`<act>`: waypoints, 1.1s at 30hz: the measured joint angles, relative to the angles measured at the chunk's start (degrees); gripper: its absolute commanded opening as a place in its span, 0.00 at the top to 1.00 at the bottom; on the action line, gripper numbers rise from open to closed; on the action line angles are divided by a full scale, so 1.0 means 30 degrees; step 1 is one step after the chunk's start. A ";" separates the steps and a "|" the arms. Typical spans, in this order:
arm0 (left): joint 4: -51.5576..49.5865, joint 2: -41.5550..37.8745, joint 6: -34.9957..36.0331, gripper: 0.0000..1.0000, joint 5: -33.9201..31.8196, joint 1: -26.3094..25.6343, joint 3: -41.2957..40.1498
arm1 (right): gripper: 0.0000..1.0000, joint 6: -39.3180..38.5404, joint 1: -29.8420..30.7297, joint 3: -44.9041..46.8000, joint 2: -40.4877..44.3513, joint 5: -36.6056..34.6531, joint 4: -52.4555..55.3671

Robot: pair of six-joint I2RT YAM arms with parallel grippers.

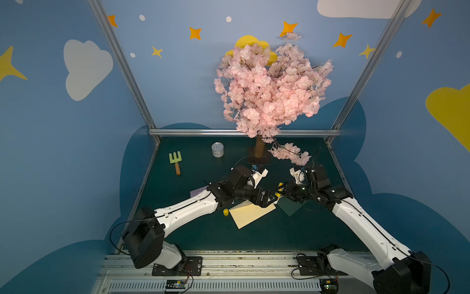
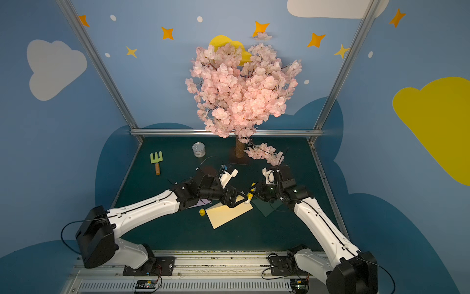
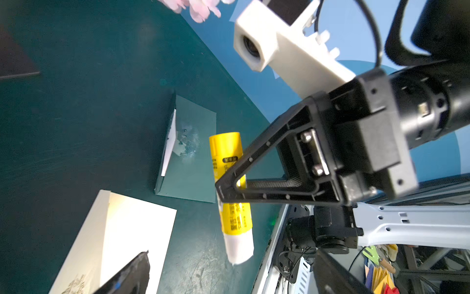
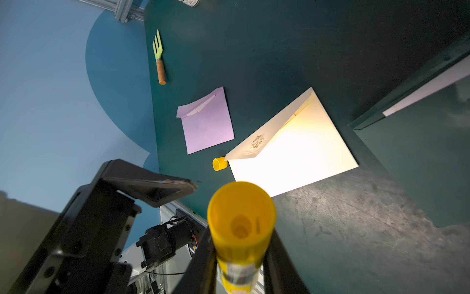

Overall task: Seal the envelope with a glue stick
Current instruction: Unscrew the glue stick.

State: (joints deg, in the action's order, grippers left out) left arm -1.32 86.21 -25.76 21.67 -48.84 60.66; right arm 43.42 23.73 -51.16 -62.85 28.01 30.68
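One cylindrical yellow plastic glue stick (image 3: 225,150) pinched in right gripper (image 4: 240,257) | left gripper (image 1: 268,198) wide

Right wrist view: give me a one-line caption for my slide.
Right hand grips the glue stick; its yellow cap lies beside the cream envelope, purple envelope and garden fork beyond.

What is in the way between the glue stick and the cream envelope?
Only the open left gripper: it hangs above the cream envelope's far edge, right beside the glue stick. Nothing lies on the envelope; the yellow cap sits just off its edge.
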 measured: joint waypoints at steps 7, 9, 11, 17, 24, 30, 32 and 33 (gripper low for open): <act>0.0765 0.1457 -0.0313 0.02 0.0641 -0.0554 0.0248 | 1.00 0.0627 0.0743 0.0335 0.0401 0.0051 -0.1297; 0.0925 0.1515 -0.0452 0.06 0.0699 -0.0590 0.0248 | 1.00 0.0801 0.0903 0.0517 0.0561 0.0044 -0.1530; 0.1166 0.1530 -0.0568 0.17 0.0714 -0.0597 0.0255 | 1.00 0.0947 0.1064 0.0707 0.0627 0.0029 -0.1749; 0.1333 0.1632 -0.0823 0.58 0.0750 -0.0612 0.0503 | 1.00 0.1093 0.1253 0.1071 0.0743 -0.0160 -0.1982; 0.1370 0.1982 -0.1173 0.81 0.0823 -0.0481 0.0561 | 1.00 0.1158 0.1290 0.1115 0.1217 -0.0554 -0.1996; 0.1421 0.1982 -0.1362 0.97 0.0852 -0.0474 0.0568 | 0.52 0.1253 0.1282 0.1122 0.1231 -0.0517 -0.2011; 0.1479 0.1982 -0.1348 0.97 0.0947 -0.0503 0.0568 | 0.36 0.1056 0.1217 0.1122 0.1253 -0.0532 -0.2033; 0.1523 0.1974 -0.1348 0.97 0.1027 -0.0532 0.0568 | 0.31 0.0896 0.1093 0.1129 0.1326 -0.0532 -0.2033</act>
State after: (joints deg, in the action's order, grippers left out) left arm 3.25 92.14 -29.80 24.75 -50.43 62.37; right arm 46.11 27.00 -47.77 -58.87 26.41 24.58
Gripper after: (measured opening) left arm 0.267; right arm 0.610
